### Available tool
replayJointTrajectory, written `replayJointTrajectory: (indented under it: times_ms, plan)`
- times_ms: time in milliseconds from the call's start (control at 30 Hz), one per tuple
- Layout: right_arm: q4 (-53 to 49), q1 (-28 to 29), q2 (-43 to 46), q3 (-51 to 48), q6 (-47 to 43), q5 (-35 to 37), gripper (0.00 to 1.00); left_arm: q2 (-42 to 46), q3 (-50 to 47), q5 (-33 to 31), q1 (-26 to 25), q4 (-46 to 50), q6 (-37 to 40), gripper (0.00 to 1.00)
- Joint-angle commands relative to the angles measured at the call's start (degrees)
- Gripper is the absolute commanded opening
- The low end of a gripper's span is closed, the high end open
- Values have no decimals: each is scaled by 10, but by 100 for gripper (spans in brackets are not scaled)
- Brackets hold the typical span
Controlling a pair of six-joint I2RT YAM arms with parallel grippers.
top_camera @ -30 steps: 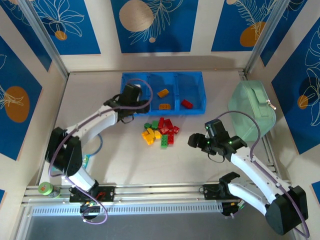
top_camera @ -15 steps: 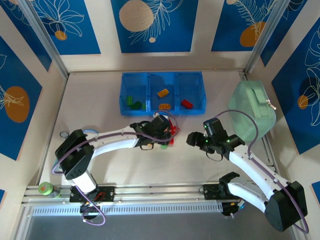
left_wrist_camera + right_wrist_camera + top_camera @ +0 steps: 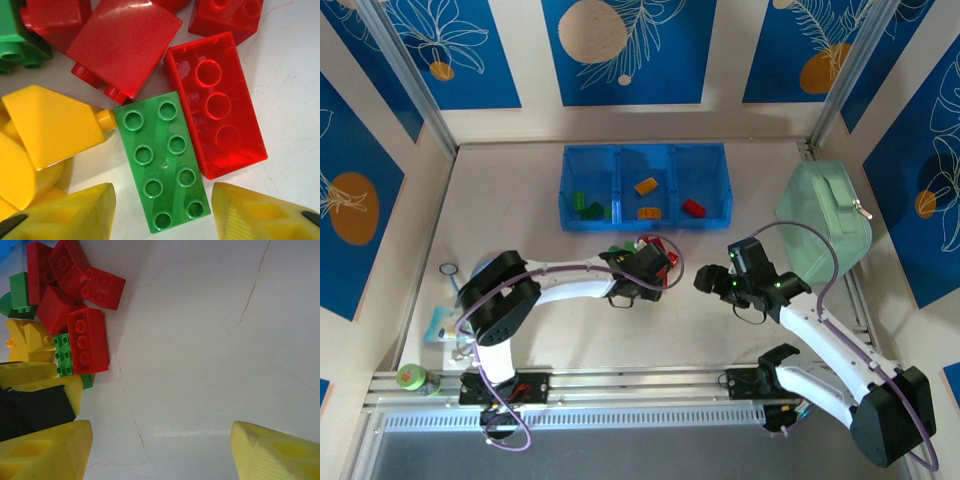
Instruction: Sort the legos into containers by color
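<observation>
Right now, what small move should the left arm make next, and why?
Probably lower the left end effector a little and close on the green brick. Its open fingers straddle that brick's near end, and the brick lies flat, studs up, touching a red brick on one side.

This was a lab robot cell. Aluminium rails (image 3: 620, 378) framed a pale table (image 3: 510, 200) walled by blue leaf-print panels (image 3: 665, 60).

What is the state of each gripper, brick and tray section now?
Green brick, flat, studs up.
Red brick, upside down, beside the green one.
Left gripper, open, a finger each side of the green brick.
Right gripper, open, empty, over bare table.
Tray, part filled: green left, orange middle, red right.
</observation>
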State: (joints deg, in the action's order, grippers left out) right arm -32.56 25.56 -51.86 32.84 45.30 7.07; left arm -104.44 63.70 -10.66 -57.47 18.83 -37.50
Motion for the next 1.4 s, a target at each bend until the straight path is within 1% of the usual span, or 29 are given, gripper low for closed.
replayJointTrajectory:
  times_ms: [0, 167, 233, 333, 467, 633, 800, 900, 1000, 1067, 1133, 1167, 1200, 1367]
  plan:
    - [-5, 3, 10, -9, 7, 3, 74, -17, 16, 10, -5, 3, -9, 52]
    - [-7, 1, 14, -10, 7, 5, 74, -35, 22, 10, -5, 4, -8, 49]
    - [-7, 1, 14, -10, 6, 5, 73, -39, 26, 5, -5, 12, -8, 45]
    - [-8, 1, 15, -11, 6, 6, 73, -30, 26, -19, -10, 28, -9, 38]
    - [-4, 0, 14, -13, 6, 5, 73, -1, 17, -39, -13, 41, -14, 33]
    - [-2, 0, 14, -13, 6, 4, 73, 59, 1, -74, -14, 52, -20, 30]
    - [-3, 0, 15, -12, 7, 2, 73, 118, 10, -109, -4, 76, 7, 30]
    - [-5, 0, 17, -12, 7, 0, 73, 146, 15, -104, 28, 85, 25, 29]
    - [-11, 0, 23, -11, 6, 0, 73, 168, 15, -94, 71, 86, 45, 29]
    - [-14, 0, 27, -8, 6, 2, 73, 182, 14, -67, 108, 76, 55, 29]
    - [-14, 0, 29, -6, 5, 2, 73, 188, 9, -20, 154, 51, 56, 29]
    - [-12, 0, 28, -5, 4, 1, 73, 188, 8, 2, 178, 38, 55, 29]
    - [-11, 0, 25, -3, 4, -2, 73, 187, 12, 12, 193, 31, 57, 29]
    - [-15, 2, 11, 13, -3, -7, 73, 143, 76, 9, 251, 46, 94, 29]
